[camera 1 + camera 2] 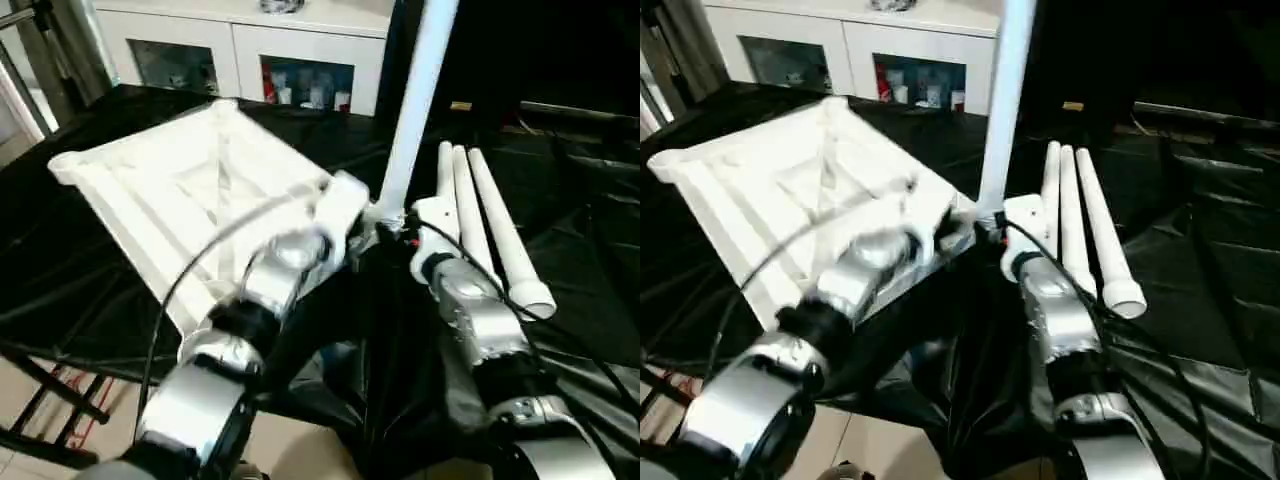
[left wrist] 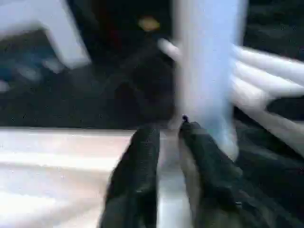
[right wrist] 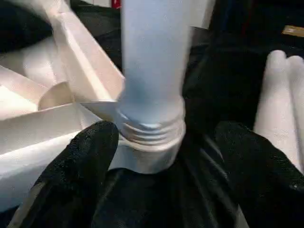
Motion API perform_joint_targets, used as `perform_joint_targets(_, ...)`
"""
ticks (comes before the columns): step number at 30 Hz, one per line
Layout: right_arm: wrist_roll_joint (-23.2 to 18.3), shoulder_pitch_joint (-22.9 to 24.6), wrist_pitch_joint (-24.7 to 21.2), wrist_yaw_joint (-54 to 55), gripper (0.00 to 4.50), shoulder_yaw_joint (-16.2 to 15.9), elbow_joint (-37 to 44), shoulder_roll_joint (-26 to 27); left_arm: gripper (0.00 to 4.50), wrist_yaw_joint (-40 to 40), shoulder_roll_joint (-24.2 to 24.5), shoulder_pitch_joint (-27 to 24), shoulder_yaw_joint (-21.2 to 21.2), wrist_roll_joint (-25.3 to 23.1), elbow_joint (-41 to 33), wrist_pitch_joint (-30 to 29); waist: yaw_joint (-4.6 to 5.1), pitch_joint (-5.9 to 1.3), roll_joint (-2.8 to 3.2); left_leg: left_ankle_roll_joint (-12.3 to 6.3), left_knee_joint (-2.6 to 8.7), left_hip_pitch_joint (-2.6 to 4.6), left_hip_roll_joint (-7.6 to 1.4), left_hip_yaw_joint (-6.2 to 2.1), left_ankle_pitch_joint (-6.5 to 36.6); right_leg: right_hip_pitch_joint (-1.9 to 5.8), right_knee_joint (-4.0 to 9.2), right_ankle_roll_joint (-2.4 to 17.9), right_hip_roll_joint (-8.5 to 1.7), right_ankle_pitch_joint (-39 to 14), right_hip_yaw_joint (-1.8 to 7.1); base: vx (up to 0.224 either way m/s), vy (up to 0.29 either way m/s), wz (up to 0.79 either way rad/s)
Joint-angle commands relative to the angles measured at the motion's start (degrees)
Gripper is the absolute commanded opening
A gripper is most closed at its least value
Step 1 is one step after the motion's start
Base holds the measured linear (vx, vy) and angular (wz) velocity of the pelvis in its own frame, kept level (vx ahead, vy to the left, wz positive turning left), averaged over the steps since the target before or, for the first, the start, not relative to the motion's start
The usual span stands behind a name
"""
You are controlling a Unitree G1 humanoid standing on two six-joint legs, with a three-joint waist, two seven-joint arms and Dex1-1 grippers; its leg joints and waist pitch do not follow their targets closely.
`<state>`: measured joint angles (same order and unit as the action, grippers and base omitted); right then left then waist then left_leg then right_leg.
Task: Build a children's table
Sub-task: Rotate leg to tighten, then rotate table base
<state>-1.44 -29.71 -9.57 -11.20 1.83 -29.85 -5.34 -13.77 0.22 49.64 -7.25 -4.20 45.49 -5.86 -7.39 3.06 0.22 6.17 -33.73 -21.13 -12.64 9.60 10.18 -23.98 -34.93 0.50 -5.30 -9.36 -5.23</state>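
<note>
Forearms: two silver arms reach from the near edge toward the right-hand corner of the tabletop.
Tabletop: white, ribbed underside up, lying on the black-draped work table, left of centre.
Standing leg: one white leg rises upright from the tabletop's right-hand corner socket; its threaded end sits in the socket with several turns of thread showing.
Spare legs: three legs lie side by side on the cloth to the right, just beside the right arm.
Right gripper: black fingers about half open to either side of the socket; whether a pad touches the socket I cannot tell.
Left gripper: fingers a narrow gap apart at the tabletop's edge beside the leg's foot, pinching nothing that shows.
Risk: with threads exposed and neither gripper on it, the leg looks only partly seated; a nudge from either arm could tilt it or cross the thread.
Risk: a swing to the right could roll the spare legs away.
</note>
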Motion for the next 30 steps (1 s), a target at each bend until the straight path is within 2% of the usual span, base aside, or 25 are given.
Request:
perform_joint_targets(1, 0.6, 0.5, -0.9, -0.3, 3.75, -0.7, 1.7, 0.0, 1.24, 2.9, 0.9, -1.1, 1.2, -0.7, -1.7, -0.4, -0.15, -4.44, -0.42, -2.49, 3.59, -0.09, 0.33, 0.29, 8.7, 4.13, 3.98, 8.3, -2.49, -9.9, 2.28, 0.000, 0.000, 0.00)
perform_joint_targets(2, 0.7, 0.8, -1.2, -0.3, 3.75, -1.1, 2.2, 0.1, 1.43, 3.7, 1.3, -1.7, 1.7, -0.9, -2.7, -0.7, -0.01, -4.47, -0.37, -2.66, 3.55, -0.07, 0.33, 0.31, 8.2, 4.10, 3.88, 8.9, -2.44, -9.2, 2.30, 0.000, 0.000, 0.00)
perform_joint_targets(4, 0.9, 1.7, -2.2, -0.5, 3.75, -2.0, 3.5, 0.4, 1.46, 5.9, 2.8, -4.6, 2.8, -2.1, -7.4, -2.4, 0.24, -4.37, -0.89, -3.13, 3.61, -0.26, 0.09, 0.28, 7.4, 4.24, 3.55, 9.9, -2.43, -7.9, 2.26, 0.000, 0.000, 0.00)
perform_joint_targets(5, 1.1, 2.0, -2.7, -0.8, 3.75, -2.7, 4.0, 0.5, 1.46, 6.5, 3.6, -6.7, 3.6, -2.7, -11.0, -3.7, 0.34, -4.36, -0.97, -3.43, 3.54, -0.13, 0.17, 0.41, 7.6, 4.00, 3.74, 9.9, -2.44, -8.6, 2.25, 0.000, 0.000, 0.00)
perform_joint_targets(6, 1.1, 2.0, -2.7, -0.8, 3.75, -2.7, 4.0, 0.5, 1.62, 6.5, 3.6, -6.7, 3.6, -2.7, -11.0, -3.7, 0.47, -4.44, -0.66, -3.48, 3.55, -0.07, 0.05, 0.36, 7.3, 3.95, 3.58, 10.2, -2.50, -8.4, 2.29, 0.000, 0.000, 0.00)
perform_joint_targets(7, 1.3, 2.5, -3.3, -2.0, 3.75, -3.9, 4.8, 0.5, 1.62, 7.9, 4.9, -9.9, 4.7, -3.7, -16.0, -5.0, 0.53, -4.42, -0.57, -3.47, 3.48, 0.04, 0.12, 0.48, 7.5, 3.74, 3.69, 10.2, -2.39, -8.5, 2.35, 0.000, 0.000, 0.00)
perform_joint_targets(8, 1.3, 2.5, -3.3, -2.0, 3.75, -3.9, 4.8, 0.5, 1.84, 7.9, 4.9, -9.9, 4.7, -3.7, -16.0, -5.0, 0.74, -4.30, -0.55, -3.36, 3.65, -0.09, -0.11, 0.38, 8.1, 3.90, 3.60, 10.5, -2.43, -8.3, 2.33, 0.000, 0.000, 0.00)
perform_joint_targets(9, 1.2, 3.0, -4.0, -3.4, 3.75, -5.0, 5.9, 0.5, 1.84, 8.8, 5.9, -12.7, 5.6, -4.7, -20.5, -6.1, 0.68, -4.30, -1.22, -3.23, 3.60, 0.08, -0.03, 0.55, 8.5, 3.75, 3.73, 10.2, -2.35, -9.1, 2.30, 0.000, 0.000, 0.00)
perform_joint_targets(10, 2.5, 4.1, -6.6, -5.8, 3.75, -8.2, 8.3, -0.2, 1.84, 11.0, 8.6, -18.8, 7.1, -7.7, -29.2, -8.1, 0.57, -4.23, -1.70, -3.17, 3.75, -0.07, -0.28, 0.40, 8.8, 3.95, 3.57, 10.1, -2.64, -9.8, 2.30, 0.000, 0.000, 0.00)
perform_joint_targets(11, 3.2, 4.3, -7.3, -6.0, 3.75, -9.0, 8.8, -0.5, 1.96, 11.6, 9.5, -21.0, 7.7, -8.5, -31.7, -8.5, 0.79, -4.02, -1.07, -2.88, 4.16, -0.60, -0.67, 0.06, 9.0, 4.19, 3.34, 9.3, -2.79, -10.6, 2.17, 0.000, 0.000, 0.00)
perform_joint_targets(12, 3.3, 4.4, -7.4, -6.1, 3.75, -9.1, 8.9, -0.5, 1.96, 11.7, 9.7, -21.4, 7.9, -8.7, -32.3, -8.6, 0.86, -3.97, -0.85, -2.28, 4.06, 0.11, -0.57, 0.32, 10.4, 3.44, 3.88, 8.3, -2.59, -13.1, 2.26, 0.000, 0.000, 0.00)
perform_joint_targets(13, 3.6, 4.4, -8.1, -5.9, 3.75, -9.4, 8.8, -0.4, 1.96, 12.5, 10.7, -24.3, 9.1, -10.0, -35.4, -9.0, 0.89, -3.93, -0.73, -1.72, 3.97, 0.43, -0.44, 0.48, 10.7, 3.15, 4.02, 8.2, -2.40, -13.0, 2.46, 0.000, 0.000, 0.00)
perform_joint_targets(14, 3.6, 4.4, -8.1, -5.9, 3.75, -9.4, 8.8, -0.4, 1.96, 12.5, 10.7, -24.3, 9.1, -10.0, -35.4, -9.0, 0.90, -3.91, -0.80, -1.48, 4.12, 0.37, -0.59, 0.34, 11.0, 3.23, 3.96, 8.2, -2.45, -12.8, 2.47, 0.000, 0.000, 0.00)
perform_joint_targets(15, 3.6, 4.4, -9.0, -4.9, 3.75, -9.4, 8.9, -0.2, 1.96, 14.7, 12.5, -28.6, 10.1, -12.6, -40.4, -9.7, 0.90, -3.72, -0.96, -1.08, 4.24, 0.30, -0.41, 0.41, 11.7, 3.19, 4.01, 7.8, -2.22, -13.6, 2.41, 0.000, 0.000, 0.00)
perform_joint_targets(16, 3.6, 4.4, -9.0, -4.9, 3.75, -9.4, 8.9, -0.2, 1.96, 14.7, 12.5, -28.6, 10.1, -12.6, -40.4, -9.7, 0.79, -3.73, -0.81, -0.90, 4.39, 0.29, -0.73, 0.17, 12.3, 3.25, 3.88, 7.8, -2.52, -13.7, 2.43, 0.000, 0.000, 0.00)
perform_joint_targets(17, 3.6, 4.4, -9.4, -4.5, 3.75, -9.4, 9.1, 0.0, 1.96, 15.7, 13.3, -30.4, 10.3, -14.2, -42.5, -9.8, 0.80, -3.43, -0.62, -0.67, 4.42, 0.43, -0.47, 0.32, 13.5, 2.83, 4.32, 7.1, -2.25, -15.6, 2.44, 0.000, 0.000, 0.00)
perform_joint_targets(18, 3.7, 4.7, -10.0, -4.2, 3.75, -9.6, 9.6, 0.3, 1.96, 20.0, 12.6, -33.8, 13.7, -16.6, -47.0, -12.1, 0.87, -3.55, -0.53, -0.32, 4.41, 0.68, -0.65, 0.31, 14.1, 2.75, 4.23, 7.1, -2.17, -14.7, 2.56, 0.000, 0.000, 0.00)
perform_joint_targets(19, 3.7, 4.7, -10.0, -4.2, 3.75, -9.6, 9.6, 0.3, 1.96, 20.0, 12.6, -33.8, 13.7, -16.6, -47.0, -12.1, 0.91, -3.44, -0.31, -0.10, 4.45, 0.50, -0.66, 0.23, 14.1, 2.86, 4.05, 7.3, -2.15, -13.7, 2.57, 0.000, 0.000, 0.00)
perform_joint_targets(21, 3.8, 4.9, -10.2, -4.2, 3.75, -9.7, 9.8, 0.4, 1.96, 21.6, 12.0, -34.9, 15.3, -17.1, -48.3, -13.2, 0.83, -3.33, -0.61, -0.17, 4.46, 0.50, -0.30, 0.28, 15.0, 2.79, 4.37, 6.8, -2.04, -14.8, 2.54, 0.000, 0.000, 0.00)
perform_joint_targets(22, 3.7, 5.5, -11.1, -4.4, 3.75, -10.2, 10.9, 0.7, 1.96, 24.1, 10.5, -37.7, 18.1, -17.8, -51.9, -16.7, 0.79, -3.23, -0.41, -0.17, 4.52, 0.50, -0.22, 0.25, 15.5, 2.70, 4.48, 6.6, -2.03, -15.6, 2.55, 0.000, 0.000, 0.00)
perform_joint_targets(23, 3.7, 5.5, -11.2, -4.4, 3.75, -10.3, 11.0, 0.7, 1.96, 24.4, 10.3, -38.0, 18.3, -17.9, -52.3, -17.1, 1.06, -3.11, -0.62, 0.05, 4.72, 0.17, -0.49, 0.04, 15.9, 3.05, 4.29, 6.6, -2.09, -15.2, 2.53, 0.000, 0.000, 0.00)
perform_joint_targets(24, 3.7, 5.8, -11.8, -4.5, 3.75, -10.5, 11.5, 0.7, 1.96, 25.2, 9.6, -39.3, 19.0, -18.0, -54.0, -19.0, 0.95, -3.05, -0.62, -0.10, 4.65, 0.24, -0.27, 0.12, 16.4, 2.81, 4.64, 6.0, -2.04, -16.6, 2.47, 0.000, 0.000, 0.00)
perform_joint_targets(25, 3.8, 6.0, -12.2, -4.6, 3.75, -10.8, 11.7, 0.9, 1.96, 26.6, 8.7, -41.0, 20.1, -18.5, -55.7, -21.3, 1.09, -3.17, -0.69, -0.07, 4.58, 0.18, -0.33, 0.07, 16.3, 2.90, 4.43, 6.1, -2.07, -16.2, 2.55, 0.000, 0.000, 0.00)
perform_joint_targets(28, 4.1, 5.9, -12.4, -4.6, 3.75, -11.0, 11.3, 1.2, 1.96, 28.3, 8.0, -43.1, 20.9, -19.9, -56.9, -23.4, 1.07, -2.99, -0.68, -0.55, 4.63, 0.02, -0.09, 0.03, 16.8, 2.77, 4.84, 5.3, -1.96, -17.9, 2.43, 0.000, 0.000, 0.00)
perform_joint_targets(30, 4.0, 5.7, -12.6, -4.6, 3.75, -11.1, 10.8, 1.5, 1.96, 28.5, 7.3, -44.1, 21.1, -20.5, -56.8, -25.2, 1.02, -2.96, -0.65, -0.60, 4.64, 0.23, -0.10, -0.04, 17.7, 2.53, 5.10, 4.7, -1.88, -19.0, 2.45, 0.000, 0.000, 0.00)
